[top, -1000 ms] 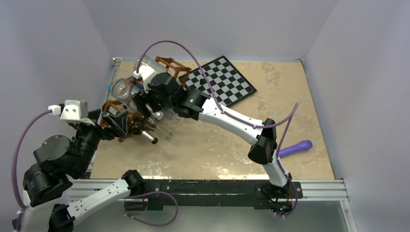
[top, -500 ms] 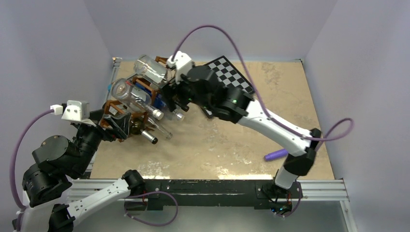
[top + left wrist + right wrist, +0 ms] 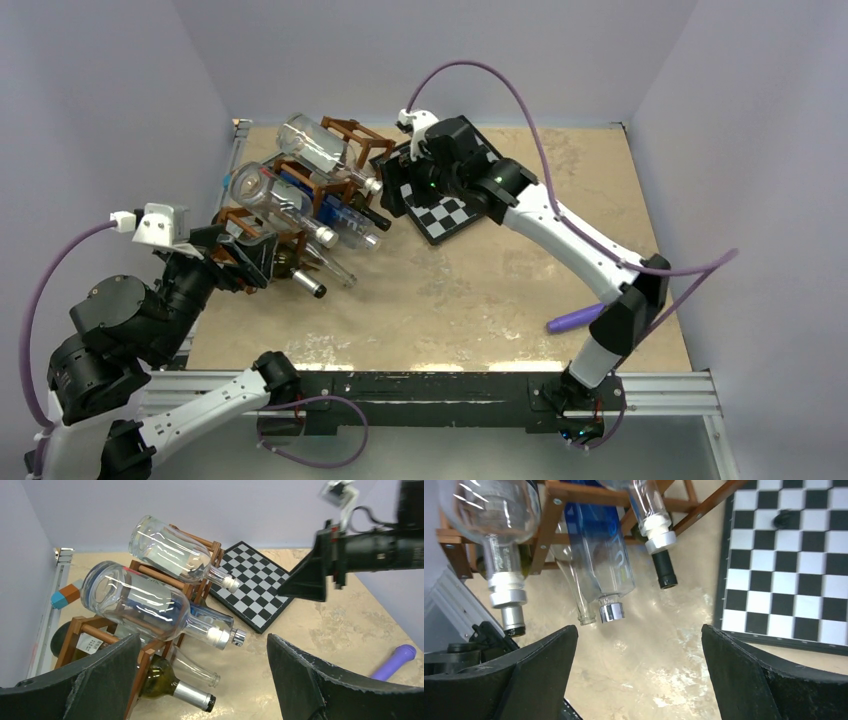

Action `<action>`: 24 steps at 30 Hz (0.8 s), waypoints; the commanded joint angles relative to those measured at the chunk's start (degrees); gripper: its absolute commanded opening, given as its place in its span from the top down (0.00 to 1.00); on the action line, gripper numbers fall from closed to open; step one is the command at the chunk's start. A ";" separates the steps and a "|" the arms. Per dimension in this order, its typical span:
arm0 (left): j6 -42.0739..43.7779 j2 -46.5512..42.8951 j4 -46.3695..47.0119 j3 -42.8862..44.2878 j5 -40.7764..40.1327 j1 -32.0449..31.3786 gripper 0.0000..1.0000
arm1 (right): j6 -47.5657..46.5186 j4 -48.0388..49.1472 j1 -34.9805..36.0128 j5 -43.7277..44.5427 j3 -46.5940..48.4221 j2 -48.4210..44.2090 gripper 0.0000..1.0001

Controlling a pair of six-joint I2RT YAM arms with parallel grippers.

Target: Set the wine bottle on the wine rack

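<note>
With both arms turned toward the far-left corner, I log the top view first: the wine rack (image 3: 352,128) stands by the left edge of the table (image 3: 450,300), and the wine bottle (image 3: 312,148), clear glass, lies on its top far bars with its neck toward the checkerboard (image 3: 455,207). A larger clear bottle (image 3: 262,193) lies just nearer, a blue bottle (image 3: 340,215) beneath it, and a green bottle (image 3: 300,275) lowest. The right gripper (image 3: 388,185) hovers over the checkerboard's left corner, apart from the bottle necks. The left gripper (image 3: 262,260) sits close at the rack's near end; I cannot tell whether it touches. A purple object (image 3: 575,318) lies well to the right. Left wrist view: my fingers (image 3: 90,680) are spread wide with nothing between them, all bottles ahead on the rack. Right wrist view: fingers likewise spread and empty, above bare tabletop, the white-capped neck of the wine bottle overhanging the rack's edge beside the checkerboard.
</note>
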 commanded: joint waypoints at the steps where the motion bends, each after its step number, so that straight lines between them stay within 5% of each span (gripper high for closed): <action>1: -2.20 1.86 -0.70 1.67 0.96 0.11 0.01 | 2.76 5.22 -1.92 -11.47 1.35 5.73 0.01; 7: -2.77 3.33 -0.45 2.41 1.28 0.11 0.01 | 1.03 8.04 -4.01 -13.56 10.74 18.35 0.01; 16: -0.96 3.92 2.26 0.98 2.93 0.05 0.01 | -0.33 17.31 -4.49 -13.35 13.99 25.56 0.02; 24: 0.64 3.69 3.95 0.36 2.94 0.04 0.01 | -1.47 16.29 -4.49 -14.75 18.54 28.13 0.32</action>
